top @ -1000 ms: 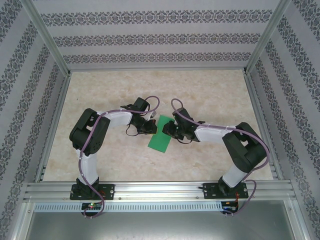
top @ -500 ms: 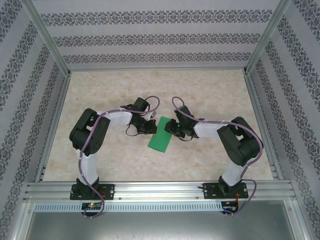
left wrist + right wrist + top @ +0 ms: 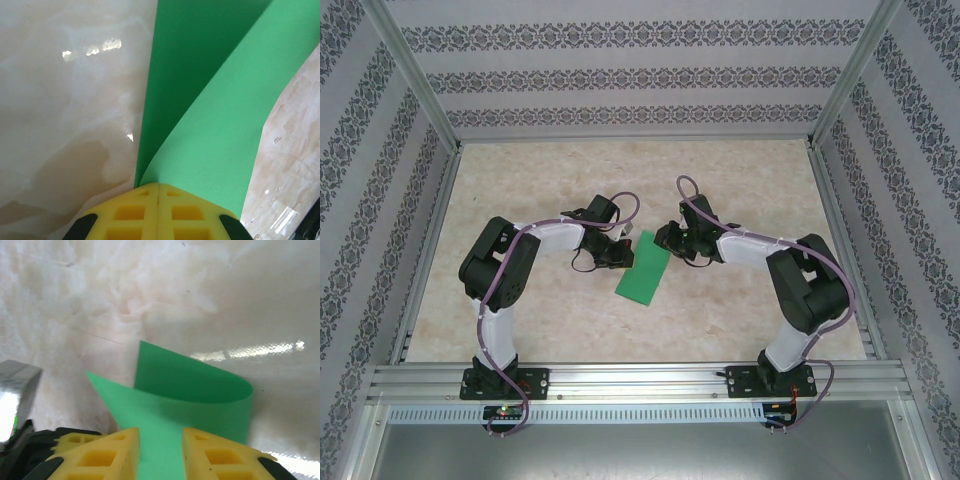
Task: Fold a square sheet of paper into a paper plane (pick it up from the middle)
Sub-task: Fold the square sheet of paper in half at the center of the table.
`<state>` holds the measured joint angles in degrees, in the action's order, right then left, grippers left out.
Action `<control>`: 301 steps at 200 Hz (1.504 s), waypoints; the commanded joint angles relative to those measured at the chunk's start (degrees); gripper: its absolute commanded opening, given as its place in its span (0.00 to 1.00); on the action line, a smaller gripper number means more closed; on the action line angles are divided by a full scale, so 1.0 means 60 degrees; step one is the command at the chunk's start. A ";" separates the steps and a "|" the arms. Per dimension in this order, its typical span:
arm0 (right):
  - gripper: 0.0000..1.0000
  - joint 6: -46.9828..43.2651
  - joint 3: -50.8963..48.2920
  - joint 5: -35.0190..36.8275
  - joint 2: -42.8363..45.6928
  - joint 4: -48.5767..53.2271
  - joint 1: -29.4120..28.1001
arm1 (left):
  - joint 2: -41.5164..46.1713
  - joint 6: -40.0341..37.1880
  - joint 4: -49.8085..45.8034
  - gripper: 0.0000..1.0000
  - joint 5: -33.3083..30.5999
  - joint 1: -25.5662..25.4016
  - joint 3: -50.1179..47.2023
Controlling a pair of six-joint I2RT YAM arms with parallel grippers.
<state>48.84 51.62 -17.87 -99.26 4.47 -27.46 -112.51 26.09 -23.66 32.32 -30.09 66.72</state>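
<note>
The square sheet of paper (image 3: 643, 273) is bright green and lies doubled over on the marble table between the two arms. My left gripper (image 3: 623, 254) is at its left edge. In the left wrist view the yellow fingers (image 3: 135, 212) are pressed together, and the left gripper (image 3: 158, 186) is shut on the sheet (image 3: 225, 125), whose two layers spread out from the fingertips. My right gripper (image 3: 667, 240) is at the sheet's far right corner. It is open (image 3: 160, 432), and the curled-over sheet (image 3: 195, 390) shows in the gap between its fingers (image 3: 120, 445).
The marble tabletop (image 3: 570, 170) is closed in by patterned walls (image 3: 620, 75) on three sides. An aluminium rail (image 3: 640, 380) runs along the near edge at the arm bases. A shiny metal part (image 3: 15, 390) shows at the left of the right wrist view.
The right arm has swung its gripper away from the table's near edge and slightly right, from the sheet's right edge to its far right corner. The left gripper and the sheet have stayed in place.
</note>
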 commanded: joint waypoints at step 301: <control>0.27 0.0215 -0.0148 0.0098 -0.1435 -0.0588 0.0562 | -0.0037 -0.0338 -0.0951 0.00 -0.0807 -0.0082 -0.0294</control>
<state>48.58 52.47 -18.81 -105.14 1.61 -24.93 -112.20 25.50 -24.29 31.62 -30.15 66.70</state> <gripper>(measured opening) 0.275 0.052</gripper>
